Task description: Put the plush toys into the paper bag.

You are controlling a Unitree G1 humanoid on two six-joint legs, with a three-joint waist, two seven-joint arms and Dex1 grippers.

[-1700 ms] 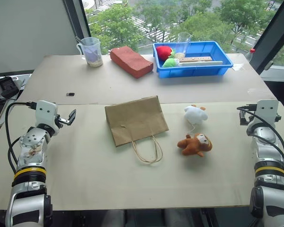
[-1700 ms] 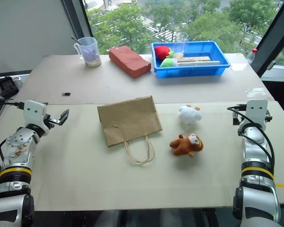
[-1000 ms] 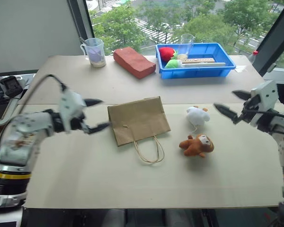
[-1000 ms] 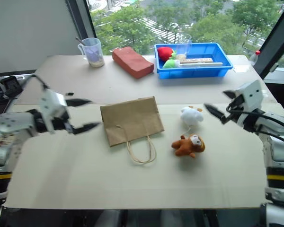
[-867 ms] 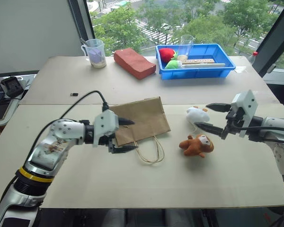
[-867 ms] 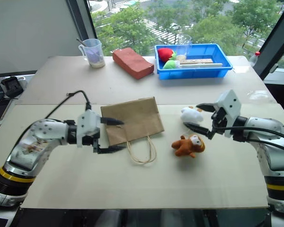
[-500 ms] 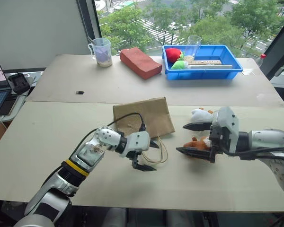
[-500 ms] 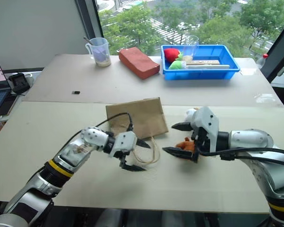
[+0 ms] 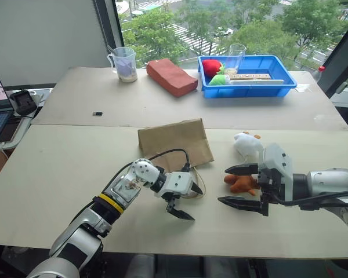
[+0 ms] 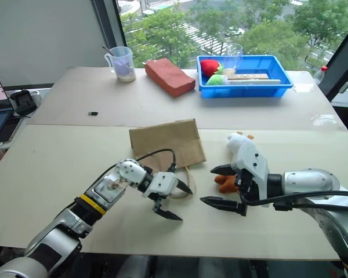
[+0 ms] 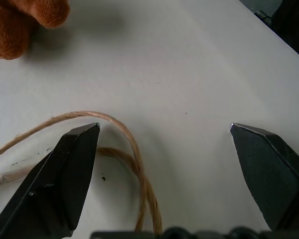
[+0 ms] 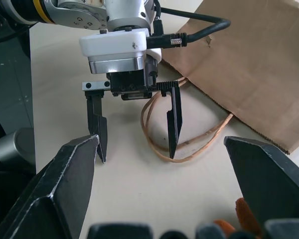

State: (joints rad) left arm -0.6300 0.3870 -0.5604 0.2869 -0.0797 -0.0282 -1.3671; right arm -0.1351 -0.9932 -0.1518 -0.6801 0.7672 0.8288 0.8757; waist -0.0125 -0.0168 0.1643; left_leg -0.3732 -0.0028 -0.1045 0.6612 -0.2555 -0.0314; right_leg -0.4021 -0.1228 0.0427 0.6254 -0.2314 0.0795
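1. Lying flat on the pale surface (image 9: 58,174), the bag (image 9: 175,143) has its twine handles (image 12: 162,144) trailing toward the robot.
2. Left gripper (image 9: 187,201) hangs low over the surface with its jaws spread wide and nothing between them, right at the handle loops.
3. Right gripper (image 9: 236,185) is likewise wide open and empty, pointing across toward the left one, with the monkey (image 9: 242,182) just behind its fingers.
4. White toy (image 9: 247,145) sits on the surface beyond the monkey, near the bag's right edge but apart from it.
5. Head views alone take in the far side of the surface: a red block (image 9: 171,76), a plastic jug (image 9: 123,63) and a blue tray (image 9: 252,88) with a red and green soft item and a clear cup in it.
6. Left wrist view gives what the head views cannot: the twine runs beside one black finger (image 11: 55,184), with a strand curving into the gap between the two, and a corner of the orange-brown monkey shows at the frame's edge.
7. Right wrist view looks straight at the left gripper from the front, one of its fingers standing inside the handle loop and the other outside it on bare surface; whether the tips touch the surface cannot be told.
8. A sliver of orange plush shows at the foot of that view, close by the right gripper's own finger.
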